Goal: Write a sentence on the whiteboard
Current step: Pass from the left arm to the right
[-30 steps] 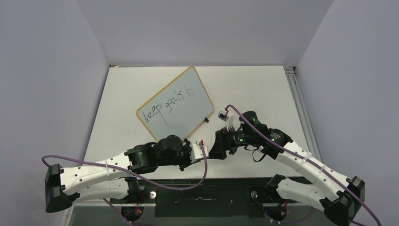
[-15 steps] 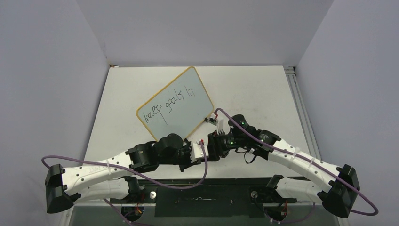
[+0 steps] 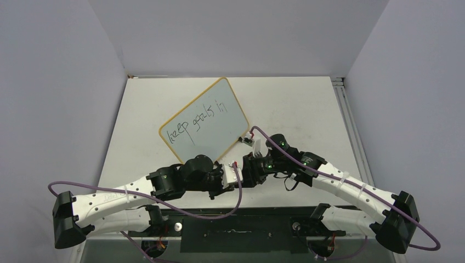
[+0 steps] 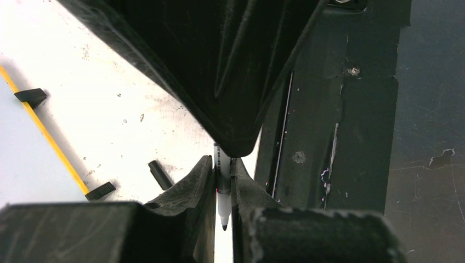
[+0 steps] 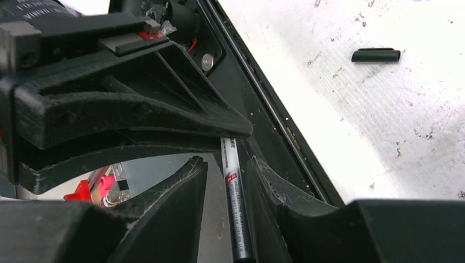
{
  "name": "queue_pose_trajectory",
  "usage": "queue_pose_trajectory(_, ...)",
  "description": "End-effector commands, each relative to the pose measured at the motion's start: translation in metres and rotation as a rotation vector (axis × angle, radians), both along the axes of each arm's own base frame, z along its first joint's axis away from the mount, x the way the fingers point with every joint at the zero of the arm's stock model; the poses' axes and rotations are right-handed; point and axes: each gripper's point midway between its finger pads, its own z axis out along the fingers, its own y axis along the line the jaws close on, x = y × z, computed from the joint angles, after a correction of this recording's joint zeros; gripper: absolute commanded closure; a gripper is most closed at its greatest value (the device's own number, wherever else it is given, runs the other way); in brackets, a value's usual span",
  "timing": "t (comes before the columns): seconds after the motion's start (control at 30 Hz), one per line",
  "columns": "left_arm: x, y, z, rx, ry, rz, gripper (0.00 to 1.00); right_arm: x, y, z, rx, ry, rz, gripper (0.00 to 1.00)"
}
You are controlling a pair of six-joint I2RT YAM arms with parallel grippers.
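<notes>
The whiteboard lies tilted on the table, with a yellow rim. It bears the black words "keep goals in" in one line. My left gripper is shut on a black-tipped marker, whose tip points back at the left wrist camera. My right gripper meets the left one nose to nose. In the right wrist view its jaws stand open around the marker's grey barrel, which lies against the right finger with a gap on the other side. The board's edge shows in the left wrist view.
A short black marker cap lies on the scuffed white tabletop near the board's black feet. A black piece also lies on the table in the right wrist view. The dark base plate runs along the table's near edge.
My right arm has swung left and lower, bringing its gripper up against the left gripper and around the marker. The left arm has hardly moved.
</notes>
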Motion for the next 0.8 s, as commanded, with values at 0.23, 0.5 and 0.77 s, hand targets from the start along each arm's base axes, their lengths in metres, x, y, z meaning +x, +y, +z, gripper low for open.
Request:
queue_pose_trajectory(0.23, 0.001, -0.009, 0.017, -0.067, -0.012, -0.017, 1.0, 0.005, 0.005, 0.009, 0.041, -0.054, -0.012, 0.73)
queue_pose_trajectory(0.5, 0.003, -0.008, 0.018, -0.064, -0.011, -0.002, 1.0, 0.003, 0.005, 0.011, 0.048, -0.051, -0.003, 0.95)
queue_pose_trajectory(0.77, 0.018, -0.005, 0.027, -0.091, -0.007, 0.07, 0.69, 0.015, -0.004, 0.019, 0.032, -0.121, -0.086, 0.95)
